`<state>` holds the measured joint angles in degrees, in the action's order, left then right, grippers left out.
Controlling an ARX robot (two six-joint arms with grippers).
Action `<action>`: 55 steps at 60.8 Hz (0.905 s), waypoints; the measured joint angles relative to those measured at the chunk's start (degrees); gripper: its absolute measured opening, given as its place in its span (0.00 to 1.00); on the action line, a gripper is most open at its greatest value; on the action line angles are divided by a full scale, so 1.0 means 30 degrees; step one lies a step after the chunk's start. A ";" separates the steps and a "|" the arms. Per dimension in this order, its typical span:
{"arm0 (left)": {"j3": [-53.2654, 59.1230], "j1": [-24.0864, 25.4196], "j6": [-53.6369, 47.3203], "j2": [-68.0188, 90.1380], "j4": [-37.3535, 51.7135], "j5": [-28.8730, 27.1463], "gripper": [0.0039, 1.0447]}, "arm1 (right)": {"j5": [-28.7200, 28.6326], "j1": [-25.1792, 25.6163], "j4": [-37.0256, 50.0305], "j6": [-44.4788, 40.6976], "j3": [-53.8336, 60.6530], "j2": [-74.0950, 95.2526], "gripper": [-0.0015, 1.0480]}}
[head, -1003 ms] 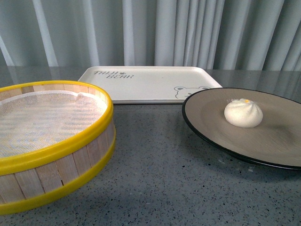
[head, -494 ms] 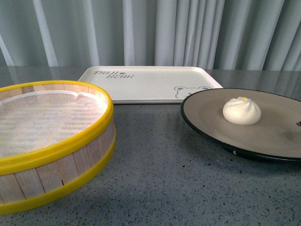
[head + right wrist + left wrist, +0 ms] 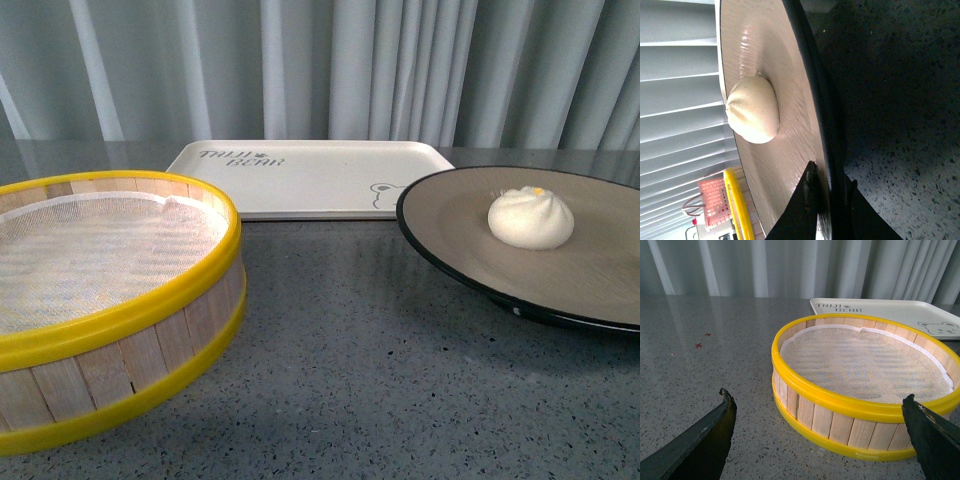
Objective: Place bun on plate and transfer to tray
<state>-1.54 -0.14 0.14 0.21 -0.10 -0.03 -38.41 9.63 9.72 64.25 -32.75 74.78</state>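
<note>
Plate [image 3: 450,215] with bun [image 3: 531,218] lifted rightward, right hand [image 3: 832,196] pinching its rim, left hand [image 3: 817,399] agape facing steamer [image 3: 150,350]

- 1 free lane: bare counter [image 3: 340,340] between steamer [image 3: 150,355] on left and plate [image 3: 470,215] on right, running straight back to tray [image 3: 320,175].
- Steamer fills left front; its tall wall blocks a low pass there.
- Left gripper [image 3: 817,396] fingers [image 3: 705,435] spread wide, steamer wall close ahead between them.
- Plate rim overlaps tray's right front corner in front view; rest of tray top open.
- Curtain [image 3: 350,70] closes off the back just behind tray.
</note>
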 joint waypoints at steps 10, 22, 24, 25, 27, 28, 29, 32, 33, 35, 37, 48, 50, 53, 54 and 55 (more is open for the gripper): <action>0.0000 0.0000 0.0000 0.0000 0.0000 0.0000 0.94 | -0.0350 0.0066 -0.0335 0.0015 0.0044 -0.1421 0.03; 0.0000 0.0000 0.0000 0.0000 0.0000 0.0000 0.94 | -0.0146 0.0117 0.0175 0.0197 -0.1479 -0.0612 0.03; 0.0000 0.0000 0.0000 0.0000 0.0000 0.0000 0.94 | -0.0058 0.0117 0.0350 0.0306 -0.2025 -0.0189 0.03; 0.0000 0.0000 0.0000 0.0000 0.0000 0.0000 0.94 | 0.0029 0.0109 0.0415 0.0357 -0.2200 -0.0044 0.03; 0.0000 0.0000 0.0000 0.0000 0.0000 0.0000 0.94 | 0.0211 0.0058 0.0627 0.0452 -0.2790 0.0415 0.03; 0.0000 0.0000 0.0000 0.0000 0.0000 0.0000 0.94 | 0.0299 0.0015 0.0743 0.0532 -0.3198 0.0714 0.03; 0.0000 0.0000 0.0000 0.0000 0.0000 0.0000 0.94 | 0.0379 -0.0044 0.0860 0.0641 -0.3599 0.1042 0.03; 0.0000 0.0000 0.0000 0.0000 0.0000 0.0000 0.94 | 0.0634 -0.0248 0.1027 0.0838 -0.4656 0.1872 0.03; 0.0000 0.0000 0.0000 0.0000 0.0000 -0.0007 0.94 | 0.0729 -0.0328 0.1042 0.0882 -0.5056 0.2171 0.03; 0.0000 0.0000 0.0000 0.0000 0.0000 0.0000 0.94 | 0.0984 -0.0517 0.1020 0.1042 -0.5894 0.2820 0.03; 0.0000 0.0000 0.0000 0.0000 0.0000 0.0007 0.94 | 0.1217 -0.0729 0.0976 0.1180 -0.6754 0.3519 0.03; 0.0000 0.0000 0.0000 -0.0007 0.0000 -0.0007 0.94 | 0.2193 -0.2040 -0.0240 0.1676 -1.1854 0.7657 0.03; 0.0000 0.0000 0.0000 -0.0007 0.0000 0.0000 0.94 | 0.2339 -0.2288 -0.0597 0.1676 -1.2896 0.8459 0.03; 0.0000 0.0000 0.0000 -0.0007 0.0000 0.0000 0.94 | 0.2470 -0.2623 -0.1056 0.1741 -1.4258 0.9457 0.03; 0.0000 0.0000 -0.0007 -0.0007 0.0000 0.0000 0.94 | 0.2521 -0.2696 -0.1166 0.1741 -1.4564 0.9675 0.03; 0.0000 0.0000 0.0000 -0.0007 0.0000 0.0000 0.94 | 0.2579 -0.2827 -0.1399 0.1734 -1.5154 1.0076 0.03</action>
<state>-1.54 -0.14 0.14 0.19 -0.10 -0.03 -30.68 1.15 5.52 69.45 -78.22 105.01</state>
